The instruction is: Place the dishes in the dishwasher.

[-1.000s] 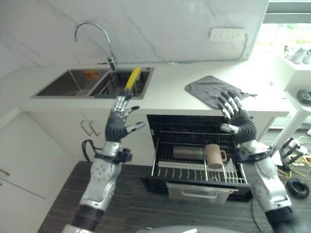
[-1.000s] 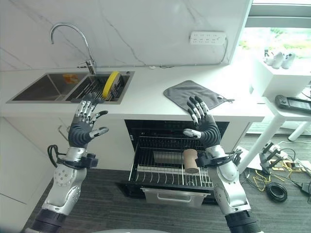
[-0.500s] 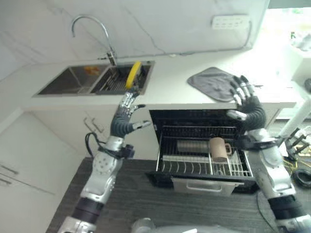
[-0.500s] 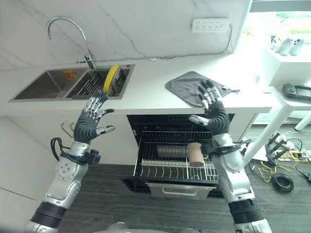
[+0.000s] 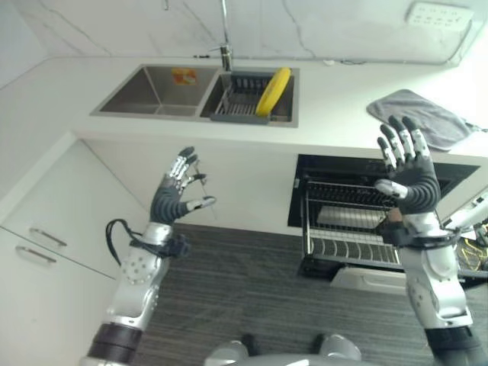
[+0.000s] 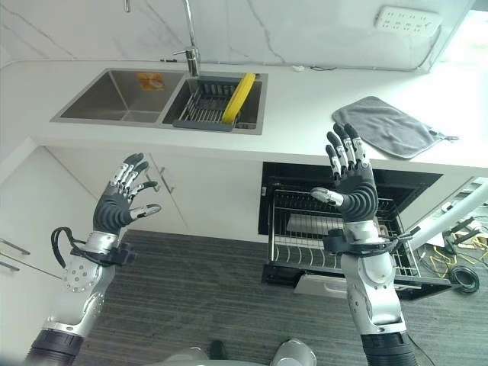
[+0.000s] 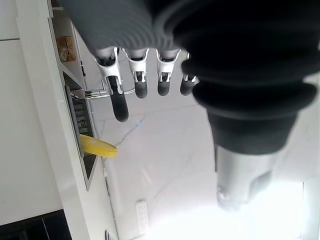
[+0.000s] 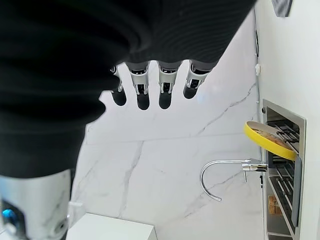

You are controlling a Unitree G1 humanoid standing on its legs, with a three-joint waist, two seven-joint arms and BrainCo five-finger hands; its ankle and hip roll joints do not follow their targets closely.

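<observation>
1. Dishes first: we see a yellow plate standing on edge, tilted, in a dark drying rack set in the right basin of the sink.
2. We see the tap rising behind the divider between the two basins, against the marble wall.
3. We see the dishwasher under the white countertop, to the right of the sink, with its wire rack pulled out over the dark floor.
4. We cannot make out what lies in that rack beyond a pale flat shape on its wires.
5. Our left hand is raised in front of the white cabinet below the sink, fingers spread and straight, holding nothing.
6. Our left wrist view shows the same: straight fingers with empty air past them, and the yellow plate well beyond.
7. Our right hand is raised in front of the dishwasher opening, palm wide, fingers straight and apart, holding nothing.
8. We see a grey cloth lying flat on the countertop above the dishwasher.
9. We see a white power strip on the wall above the cloth.
</observation>
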